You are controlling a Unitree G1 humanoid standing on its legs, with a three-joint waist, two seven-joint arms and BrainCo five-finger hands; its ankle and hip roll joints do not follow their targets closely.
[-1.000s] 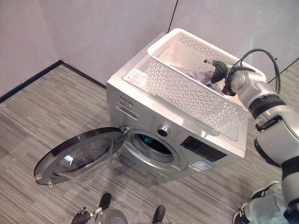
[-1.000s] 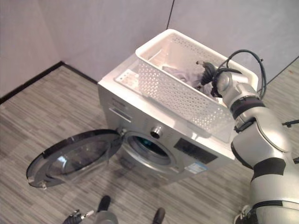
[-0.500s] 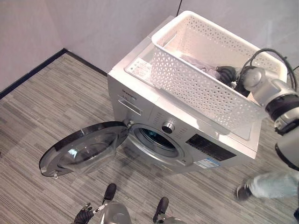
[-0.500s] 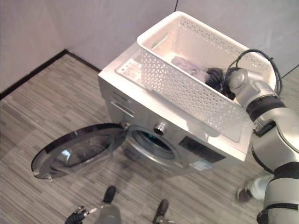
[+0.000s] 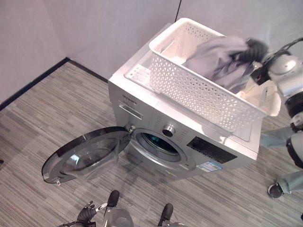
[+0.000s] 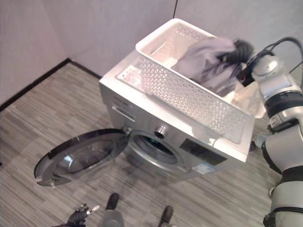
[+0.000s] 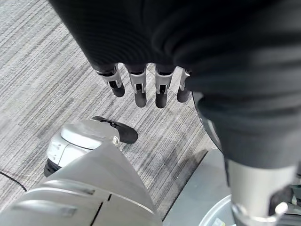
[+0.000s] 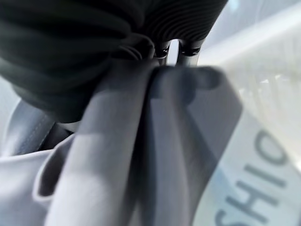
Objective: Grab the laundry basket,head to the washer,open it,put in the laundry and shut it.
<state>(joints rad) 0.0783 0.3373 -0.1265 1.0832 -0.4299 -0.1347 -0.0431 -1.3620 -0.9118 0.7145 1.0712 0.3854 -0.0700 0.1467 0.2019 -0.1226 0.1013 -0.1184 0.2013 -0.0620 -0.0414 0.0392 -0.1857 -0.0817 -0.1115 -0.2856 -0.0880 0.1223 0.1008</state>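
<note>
Nearest the camera, the left hand (image 7: 146,87) hangs low over the grey striped floor (image 5: 57,113), its fingers relaxed and straight, holding nothing.

Beyond it, the washer door (image 5: 85,153) stands swung fully open toward the robot's left, close above the floor, and the drum opening (image 5: 158,144) is exposed. The open door juts into the path in front of the machine; a step or a low arm swing toward the drum could strike it.

On top of the washer (image 5: 142,101) rests the white laundry basket (image 5: 199,92), set square with the lid, with its far corner reaching toward the lid's edge. A sideways pull on its contents could, by this judgement, drag the basket off.

Farthest, the right hand (image 5: 255,49) is closed on the grey garment (image 5: 222,59), which is bunched in the fingers in the right wrist view and raised partly above the basket rim, the rest trailing inside. The trailing cloth may snag on the lattice wall or rim as it rises. The grip appears to take only a fold, so the garment could slip and fall outside the drum. A person's legs (image 5: 284,179) stand just beside the washer, near the arm's likely sweep.
</note>
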